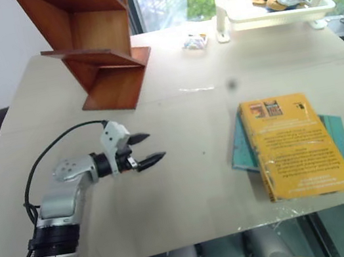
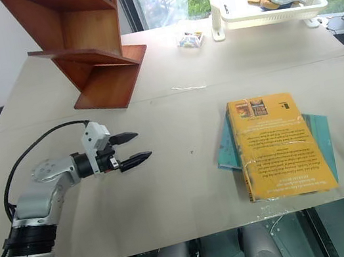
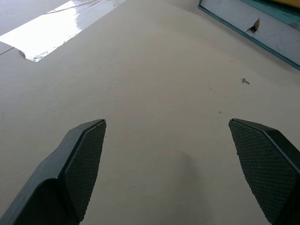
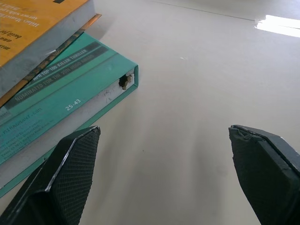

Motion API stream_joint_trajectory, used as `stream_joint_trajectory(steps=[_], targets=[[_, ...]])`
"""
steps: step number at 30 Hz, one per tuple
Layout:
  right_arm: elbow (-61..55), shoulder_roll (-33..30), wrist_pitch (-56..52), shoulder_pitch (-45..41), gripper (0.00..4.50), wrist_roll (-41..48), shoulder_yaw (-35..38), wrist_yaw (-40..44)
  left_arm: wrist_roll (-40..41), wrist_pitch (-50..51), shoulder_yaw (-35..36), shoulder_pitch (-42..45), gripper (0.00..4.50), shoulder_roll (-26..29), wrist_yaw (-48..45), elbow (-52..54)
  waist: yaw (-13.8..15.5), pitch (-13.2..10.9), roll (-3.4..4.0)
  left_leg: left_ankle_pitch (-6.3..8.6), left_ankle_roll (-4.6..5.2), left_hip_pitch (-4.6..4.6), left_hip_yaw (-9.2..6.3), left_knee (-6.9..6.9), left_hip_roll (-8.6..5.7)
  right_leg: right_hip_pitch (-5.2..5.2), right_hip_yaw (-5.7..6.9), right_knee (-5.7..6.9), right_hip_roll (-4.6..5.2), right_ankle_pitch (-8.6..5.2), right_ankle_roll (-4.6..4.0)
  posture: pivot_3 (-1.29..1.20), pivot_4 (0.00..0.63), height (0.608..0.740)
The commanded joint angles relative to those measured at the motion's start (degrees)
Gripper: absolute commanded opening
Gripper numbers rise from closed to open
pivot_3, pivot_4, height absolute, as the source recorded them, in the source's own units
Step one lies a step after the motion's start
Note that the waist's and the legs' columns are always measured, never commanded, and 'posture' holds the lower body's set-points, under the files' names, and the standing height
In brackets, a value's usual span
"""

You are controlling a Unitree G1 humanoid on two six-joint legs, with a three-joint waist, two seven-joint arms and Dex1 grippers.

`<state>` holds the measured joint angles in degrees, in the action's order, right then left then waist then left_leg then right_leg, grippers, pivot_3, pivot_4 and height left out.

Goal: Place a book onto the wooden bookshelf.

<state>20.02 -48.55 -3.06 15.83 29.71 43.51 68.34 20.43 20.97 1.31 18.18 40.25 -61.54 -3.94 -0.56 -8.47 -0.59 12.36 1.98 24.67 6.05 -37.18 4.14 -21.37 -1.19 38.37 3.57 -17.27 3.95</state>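
My thick yellow-orange paperback book (image 1: 298, 143) hides most of the thick teal book (image 1: 340, 139) at lower right; my left gripper (image 1: 144, 149) and right gripper (image 4: 164, 178) gape empty; the reddish-brown wooden bookshelf (image 1: 100, 41) is cropped upper left.

Bright window daylight, tabletop (image 1: 189, 185) glare

- Wooden bookshelf (image 1: 97, 42): upper part cut off by picture's edge.
- Teal book (image 2: 227, 148): mostly hidden under the book (image 2: 280, 143).
- Basket tray (image 1: 232, 18) contents, beyond the book: too small to identify.
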Motion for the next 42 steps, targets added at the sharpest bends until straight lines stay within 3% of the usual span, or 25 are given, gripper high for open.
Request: stream_joint_trajectory(steps=[1,29,36,42], targets=[[0.10,-0.87,1.20,-1.10,4.50,0.57,0.43,0.36,1.49,0.60,1.23,0.64,4.48,0.86,-0.90,2.39,-0.02,0.00,0.00,0.00,0.00,0.00,0.00,0.00,0.00,0.00,0.00,0.00,0.00,0.00,0.00,0.00,0.150,0.740],[0.70,-1.16,2.30,-2.68,4.50,0.18,-0.27,0.72,1.12,0.57,1.21,0.84,4.48,0.77,-1.62,1.78,-0.04,0.00,0.00,0.00,-0.01,-0.01,0.03,-0.01,0.00,0.00,0.00,0.00,0.00,0.00,0.00,0.00,0.150,0.740],[-3.74,-0.17,2.45,-6.31,4.50,0.36,-2.82,-1.27,5.53,5.85,0.36,1.12,4.48,8.87,-13.93,5.40,-0.31,0.01,0.02,0.00,-0.01,-0.02,0.03,0.00,0.04,-0.01,-0.01,0.01,-0.02,0.00,0.00,0.00,0.150,0.740],[-8.15,0.61,2.18,-9.23,4.50,-1.29,-9.17,-2.07,10.15,7.39,1.93,6.03,4.48,9.94,-18.58,5.05,0.07,-0.02,-0.01,-0.01,-0.01,0.01,0.05,-0.06,0.03,0.01,0.10,0.05,-0.02,0.00,0.00,0.00,0.150,0.740]])
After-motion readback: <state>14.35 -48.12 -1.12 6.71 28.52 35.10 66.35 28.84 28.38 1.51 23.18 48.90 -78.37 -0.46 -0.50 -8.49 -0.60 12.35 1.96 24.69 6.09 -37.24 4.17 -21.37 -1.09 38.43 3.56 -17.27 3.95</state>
